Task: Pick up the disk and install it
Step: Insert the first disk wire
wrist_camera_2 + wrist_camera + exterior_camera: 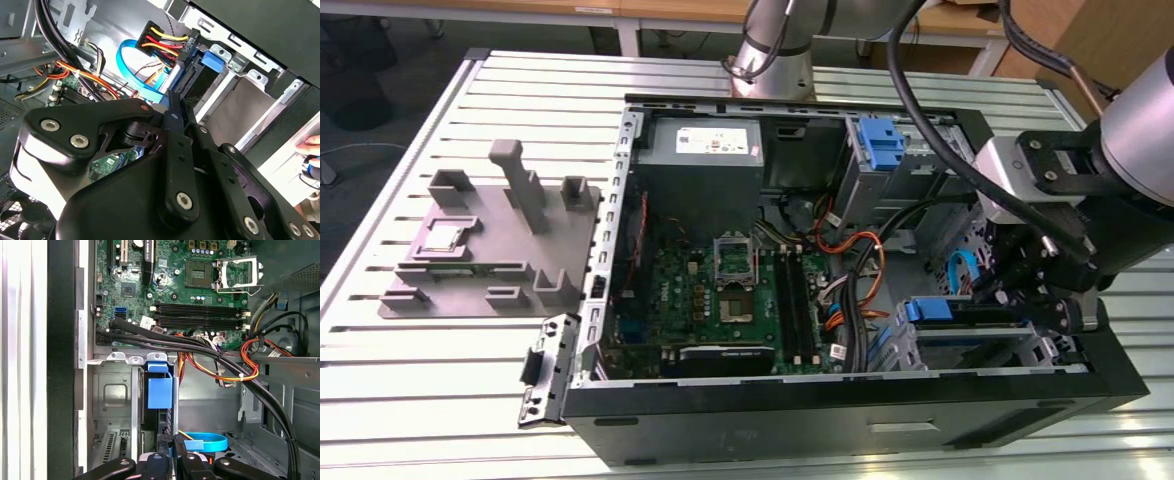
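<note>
One black gripper (171, 460) hangs low inside the open computer case (854, 415), its fingers drawn close together around the edge of the disk (160, 392), which stands on edge in the drive bay with its blue carrier tab facing up. In the exterior view the disk (927, 310) sits near the case's front corner at the exterior view's right. Beyond it lie bundled black cables (190, 342), then the green motherboard (720, 295), and farthest the grey power supply (704, 145).

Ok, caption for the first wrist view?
Gripper poised over the blue-framed disk standing in its bay beside the motherboard.
</note>
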Controlling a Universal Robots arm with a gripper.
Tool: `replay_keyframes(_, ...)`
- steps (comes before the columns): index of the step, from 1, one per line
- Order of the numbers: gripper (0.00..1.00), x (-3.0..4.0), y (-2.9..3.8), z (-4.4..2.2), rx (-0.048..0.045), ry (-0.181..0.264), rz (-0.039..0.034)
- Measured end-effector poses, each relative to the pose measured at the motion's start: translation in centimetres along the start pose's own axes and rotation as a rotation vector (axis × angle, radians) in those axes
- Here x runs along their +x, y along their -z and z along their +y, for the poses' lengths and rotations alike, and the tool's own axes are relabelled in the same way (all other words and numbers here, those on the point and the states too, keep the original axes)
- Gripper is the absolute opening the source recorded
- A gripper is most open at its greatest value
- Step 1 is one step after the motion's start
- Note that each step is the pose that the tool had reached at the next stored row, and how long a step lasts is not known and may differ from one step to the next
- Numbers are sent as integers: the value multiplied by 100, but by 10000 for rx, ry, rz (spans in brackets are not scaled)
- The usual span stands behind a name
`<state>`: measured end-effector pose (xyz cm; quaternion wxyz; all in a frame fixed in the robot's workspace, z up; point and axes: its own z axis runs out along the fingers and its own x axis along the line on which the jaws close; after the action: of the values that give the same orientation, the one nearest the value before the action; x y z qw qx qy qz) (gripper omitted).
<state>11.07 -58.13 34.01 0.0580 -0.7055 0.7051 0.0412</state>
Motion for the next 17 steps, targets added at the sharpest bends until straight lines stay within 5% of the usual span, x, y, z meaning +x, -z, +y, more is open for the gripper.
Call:
replay_keyframes(7,16,0,1,0,1,0,4)
replay_keyframes(10,16,-2,0,0,11,5,111)
replay_keyframes(17,16,-6,-6,4,25,6,122)
